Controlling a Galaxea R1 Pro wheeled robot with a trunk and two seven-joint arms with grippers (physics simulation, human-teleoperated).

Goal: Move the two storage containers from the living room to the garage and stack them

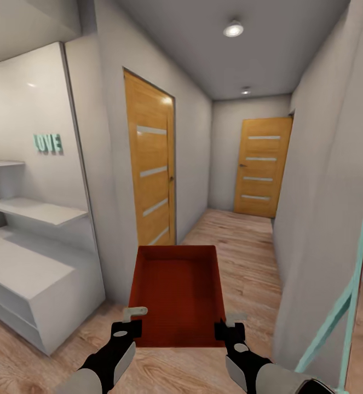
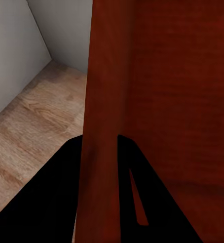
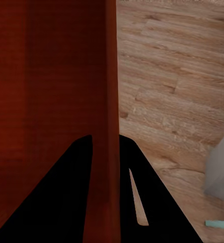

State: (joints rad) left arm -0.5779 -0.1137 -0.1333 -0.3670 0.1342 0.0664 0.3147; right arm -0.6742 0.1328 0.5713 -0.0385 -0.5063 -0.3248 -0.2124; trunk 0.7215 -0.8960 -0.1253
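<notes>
Head view: storage container wall between fingers each side.

The head camera looks forward and down a hallway toward 12 o'clock. Both wrist cameras sit very near the storage container, each looking along one side wall; all three views share it and the wood floor.

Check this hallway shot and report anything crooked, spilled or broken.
Nothing stands out. The storage container sits level and empty, its side walls pinched by the left gripper and right gripper. The left door is shut, the far door open.
</notes>
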